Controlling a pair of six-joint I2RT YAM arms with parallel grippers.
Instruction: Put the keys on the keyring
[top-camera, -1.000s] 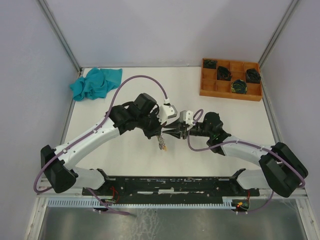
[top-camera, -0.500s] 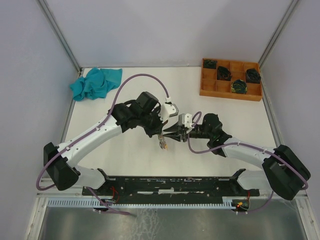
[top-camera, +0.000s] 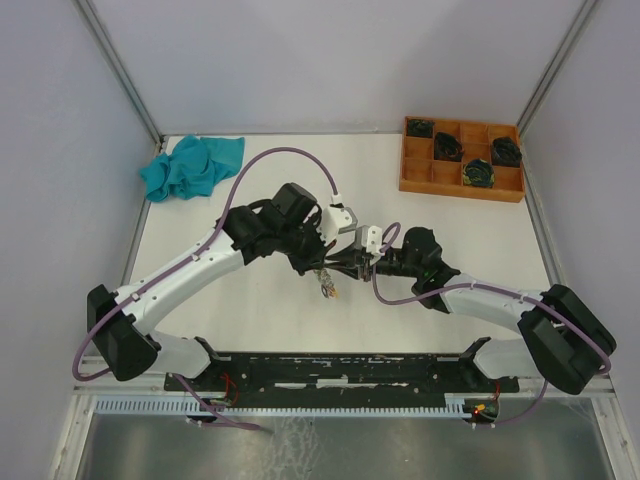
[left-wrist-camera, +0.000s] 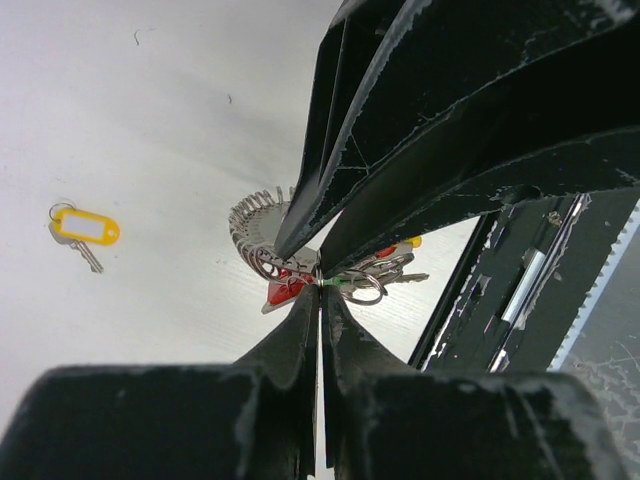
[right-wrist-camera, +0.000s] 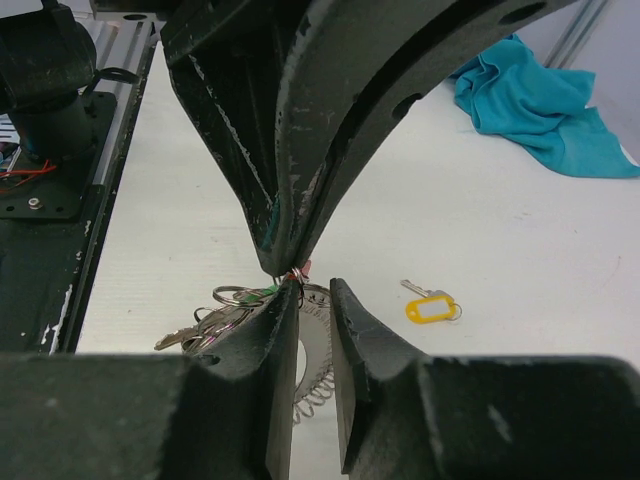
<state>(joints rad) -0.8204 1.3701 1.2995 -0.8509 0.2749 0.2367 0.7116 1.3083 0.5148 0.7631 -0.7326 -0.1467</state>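
Left claw (left-wrist-camera: 319, 281) pinched shut on the silvery ribbed keyring (left-wrist-camera: 250, 215); right claw (right-wrist-camera: 315, 289) barely open, empty, tip-to-tip. One bump probably knocks it loose.

Keyring (left-wrist-camera: 255, 222): silvery ribbed metal, bright, with glints on the ribs. Yellow-tagged key (left-wrist-camera: 85, 228): dull grey metal blade and ring; smooth yellow plastic tag with a white, paper-like insert. Red tag (left-wrist-camera: 283, 290): glossy plastic. Left gripper (left-wrist-camera: 320, 285) and right gripper (right-wrist-camera: 315, 290): black matt plastic, edges scuffed whitish and rough. Table (top-camera: 500, 240): white, matt, faintly marked. Cloth (top-camera: 190, 167): teal fabric, soft, crumpled. Tray (top-camera: 440, 187): orange-brown, matt; wood or plastic cannot be told.
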